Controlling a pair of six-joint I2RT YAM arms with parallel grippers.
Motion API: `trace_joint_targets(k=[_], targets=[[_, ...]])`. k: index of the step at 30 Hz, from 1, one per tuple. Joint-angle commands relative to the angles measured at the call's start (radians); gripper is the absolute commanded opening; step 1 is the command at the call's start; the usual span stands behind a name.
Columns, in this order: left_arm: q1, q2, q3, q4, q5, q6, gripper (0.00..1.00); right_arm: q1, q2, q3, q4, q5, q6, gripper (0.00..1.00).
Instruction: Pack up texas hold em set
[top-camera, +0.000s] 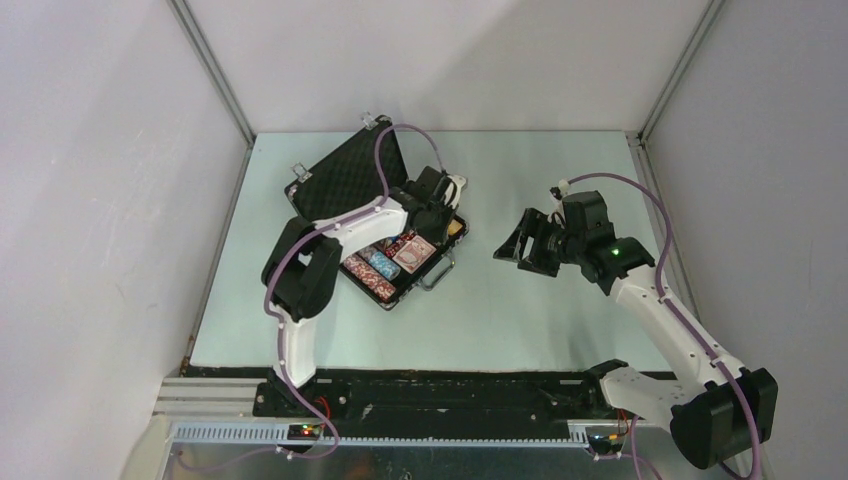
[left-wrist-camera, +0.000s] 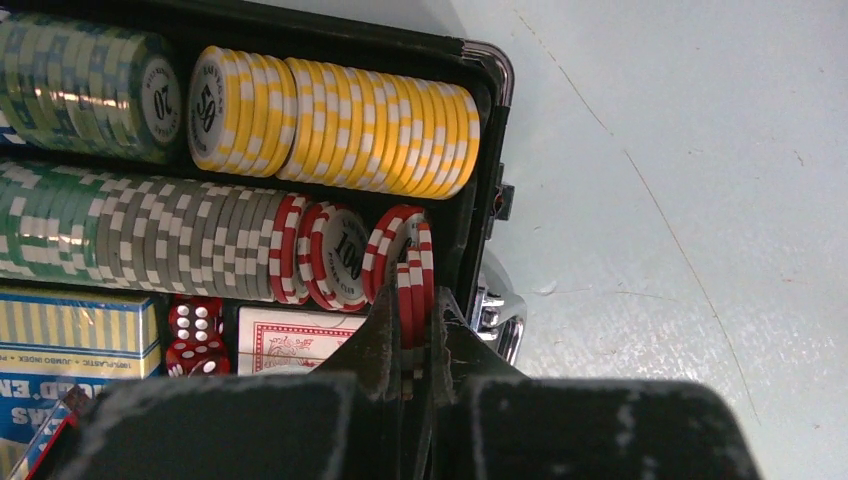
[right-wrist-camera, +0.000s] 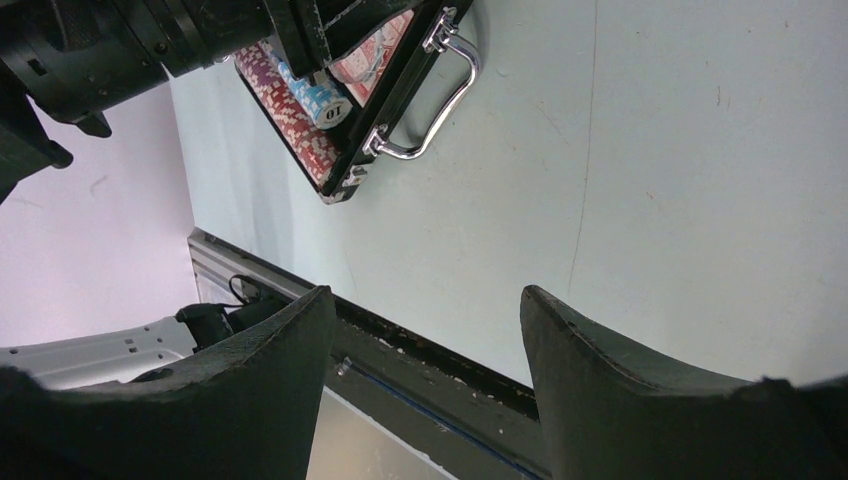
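In the case (left-wrist-camera: 467, 235), left gripper (left-wrist-camera: 420, 345) apparently pinches upright red chips (left-wrist-camera: 414, 272).

Top cam: fixed high behind the arm bases (top-camera: 285, 390), tilted down and forward. It's wide enough to take in the whole surface (top-camera: 540, 310), with the open case (top-camera: 350, 175) left of centre. Left wrist cam: just behind the left hand (left-wrist-camera: 418, 322), very close, looking into one end of the case. Chips (left-wrist-camera: 330, 120) fill the upper left of the frame, bare surface at right. Right wrist cam: off to the side, well apart from the case, facing across the surface toward the near rail (right-wrist-camera: 440, 385), own fingers (right-wrist-camera: 265, 385) at bottom edge. Overlap: chips show in all three views, the case handle (right-wrist-camera: 440, 100) in top and right wrist.
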Motion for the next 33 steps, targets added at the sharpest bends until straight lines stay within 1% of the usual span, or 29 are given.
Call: trace_joint_targets(k=[1, 2, 3, 6, 13, 18, 21, 25, 33], targets=[[-0.004, 0.028, 0.061, -0.065, -0.010, 0.046, 0.01, -0.003, 0.002, -0.004, 0.037, -0.012, -0.017, 0.70], [-0.007, 0.028, 0.065, -0.076, -0.021, 0.048, 0.02, -0.003, 0.003, -0.004, 0.037, -0.013, -0.017, 0.70], [-0.008, 0.028, 0.067, -0.082, -0.035, 0.050, 0.06, -0.004, 0.004, -0.004, 0.038, -0.013, -0.017, 0.70], [-0.010, 0.035, 0.082, -0.117, -0.048, 0.056, 0.09, -0.003, 0.005, -0.006, 0.041, -0.017, -0.015, 0.70], [-0.010, 0.080, 0.145, -0.191, -0.051, 0.067, 0.05, -0.004, 0.008, -0.017, 0.057, -0.030, -0.003, 0.70], [-0.010, 0.101, 0.168, -0.170, 0.003, 0.070, 0.05, -0.003, 0.007, -0.018, 0.058, -0.034, 0.000, 0.70], [-0.011, 0.140, 0.218, -0.183, 0.026, 0.067, 0.03, -0.003, 0.006, -0.020, 0.059, -0.037, 0.003, 0.70], [-0.015, 0.202, 0.292, -0.259, 0.017, 0.073, 0.00, -0.003, -0.001, -0.024, 0.058, -0.039, 0.003, 0.70], [-0.022, 0.218, 0.335, -0.374, -0.154, 0.068, 0.00, -0.004, -0.004, -0.033, 0.060, -0.039, 0.008, 0.70]])
